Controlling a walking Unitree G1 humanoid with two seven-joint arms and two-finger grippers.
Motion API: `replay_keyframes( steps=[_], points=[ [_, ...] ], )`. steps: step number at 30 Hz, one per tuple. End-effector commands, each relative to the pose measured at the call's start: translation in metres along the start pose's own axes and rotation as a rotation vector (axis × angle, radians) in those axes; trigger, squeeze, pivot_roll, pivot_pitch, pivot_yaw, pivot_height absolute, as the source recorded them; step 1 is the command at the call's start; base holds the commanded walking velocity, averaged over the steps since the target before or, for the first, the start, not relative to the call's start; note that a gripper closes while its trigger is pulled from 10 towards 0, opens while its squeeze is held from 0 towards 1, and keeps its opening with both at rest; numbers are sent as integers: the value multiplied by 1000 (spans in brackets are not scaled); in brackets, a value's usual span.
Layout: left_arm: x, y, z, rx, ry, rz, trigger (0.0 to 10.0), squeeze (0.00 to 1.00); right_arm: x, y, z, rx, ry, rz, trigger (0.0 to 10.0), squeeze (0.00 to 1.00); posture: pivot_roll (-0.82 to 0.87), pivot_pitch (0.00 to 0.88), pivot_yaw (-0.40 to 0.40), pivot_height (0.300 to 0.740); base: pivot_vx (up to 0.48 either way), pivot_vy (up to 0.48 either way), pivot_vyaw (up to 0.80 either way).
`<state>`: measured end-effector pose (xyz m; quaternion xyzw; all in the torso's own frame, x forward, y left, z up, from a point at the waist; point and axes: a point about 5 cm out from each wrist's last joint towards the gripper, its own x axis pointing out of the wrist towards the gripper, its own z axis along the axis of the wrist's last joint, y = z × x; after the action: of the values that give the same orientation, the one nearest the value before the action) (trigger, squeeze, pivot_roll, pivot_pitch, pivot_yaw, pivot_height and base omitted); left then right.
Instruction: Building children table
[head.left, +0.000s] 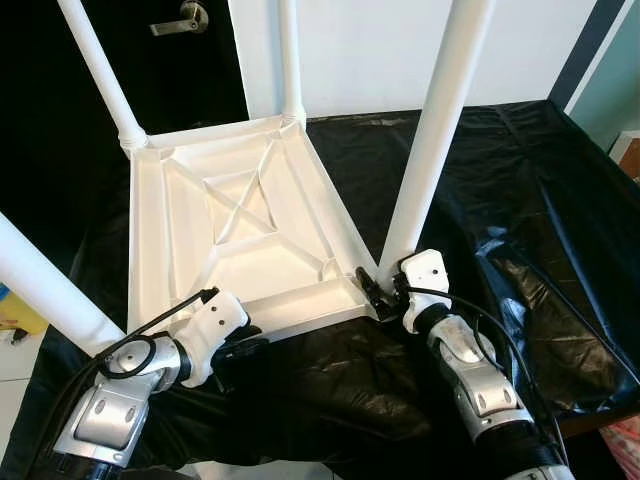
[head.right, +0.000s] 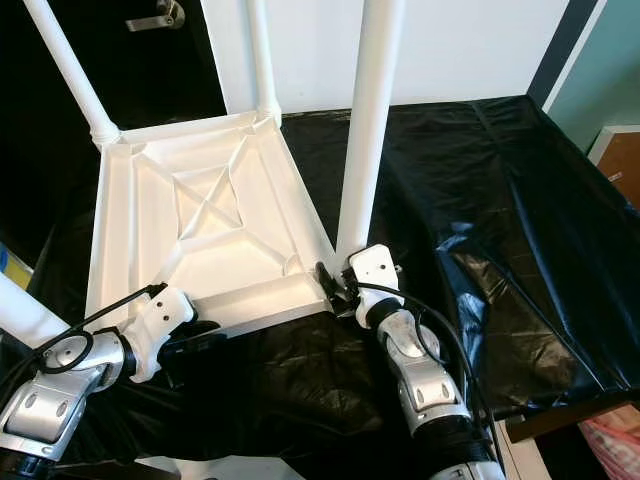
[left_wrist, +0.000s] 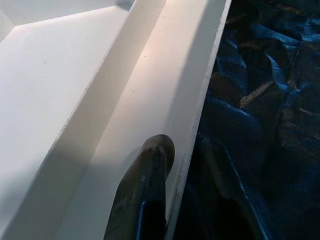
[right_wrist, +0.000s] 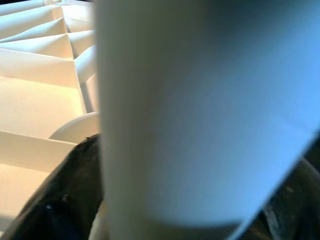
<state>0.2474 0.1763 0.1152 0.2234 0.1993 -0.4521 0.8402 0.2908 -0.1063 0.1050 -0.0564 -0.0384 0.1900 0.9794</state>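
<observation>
Both grippers held an upturned white children's table on a black-draped surface.

Nearest, the left gripper (head.left: 243, 347) pinched the near rim of the tabletop (head.left: 240, 235), one black finger (left_wrist: 145, 192) lying on the white inner ledge and the other below the edge against the black sheet (head.left: 520, 220). Just to its right, the right gripper (head.left: 383, 293) was pressed around the base of the near-right leg (head.left: 432, 130), its dark fingers hugging both sides of the white tube where it met the corner socket. The tabletop lay underside up on the sheet, its cross-braced ribs showing. Another leg (head.left: 45, 285) slanted out at the near-left corner. Farther off, two more legs (head.left: 100, 70) stood at the far corners, with a dark door and its lever handle (head.left: 182, 18) behind.
</observation>
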Motion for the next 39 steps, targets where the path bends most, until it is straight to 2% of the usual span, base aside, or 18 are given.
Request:
replay_keyframes(
  steps=[1,2,7,14,20,26,32,34,39],
  points=[
    [5,-7,-3,-14,9,-30,10000,0,-1,-1,-4,4,16,-17,1804,0,-81,61,-17,740,0,0,0],
    [6,-7,-2,-11,8,-40,10000,0,0,-2,-4,6,11,-20,0,0,-87,64,-13,740,0,0,0],
    [8,-7,-3,-6,19,-52,10000,0,1,-3,-2,17,0,-12,0,0,-95,67,-7,740,0,0,0],
    [12,2,-1,17,35,-36,10000,0,-2,-7,-1,13,-11,-2,0,0,-116,71,6,740,0,0,0],
    [15,5,0,31,41,-39,10000,0,-20,-15,-4,10,4,-56,0,0,-130,75,13,740,0,0,0],
    [17,11,0,43,49,-31,10000,0,-48,-18,-7,23,22,-157,0,0,-151,84,21,740,0,0,0],
    [18,14,0,49,49,-18,10000,0,-57,-19,-8,31,23,-241,0,0,-158,83,26,740,0,0,0],
    [18,17,1,52,49,-6,10000,0,-63,-22,-7,31,21,-309,0,0,-159,83,26,740,0,0,0],
    [17,23,1,52,51,24,10000,0,-69,-24,-7,28,26,-352,0,0,-164,83,30,740,0,0,0]
  ],
)
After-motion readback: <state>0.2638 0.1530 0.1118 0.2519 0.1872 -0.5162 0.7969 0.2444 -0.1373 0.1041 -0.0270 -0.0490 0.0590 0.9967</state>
